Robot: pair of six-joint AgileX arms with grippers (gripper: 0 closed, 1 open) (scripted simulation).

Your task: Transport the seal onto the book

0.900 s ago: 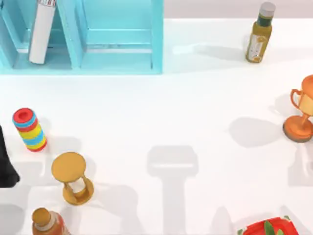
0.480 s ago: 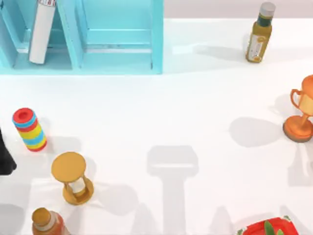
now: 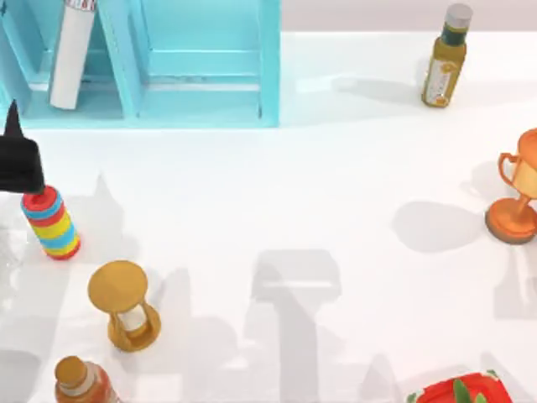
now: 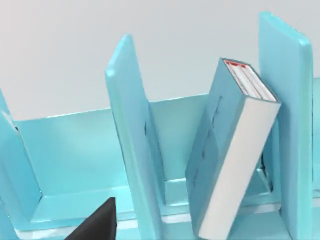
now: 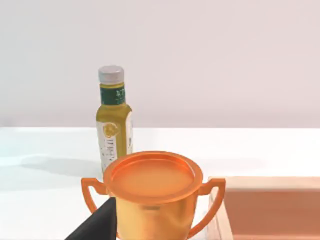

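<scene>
Left tool [image 3: 18, 155] at tabletop's nine o'clock, opening indeterminable. Book [image 4: 235, 150] leans in shelf [image 3: 268, 67]; seal should be located first.

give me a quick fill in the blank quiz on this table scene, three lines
1. The book leans tilted inside the light-blue ____.
2. The left gripper hangs just above the striped ____.
3. The bottle behind the orange trophy has a ____ cap.

Missing words: shelf; cylinder; grey
</scene>
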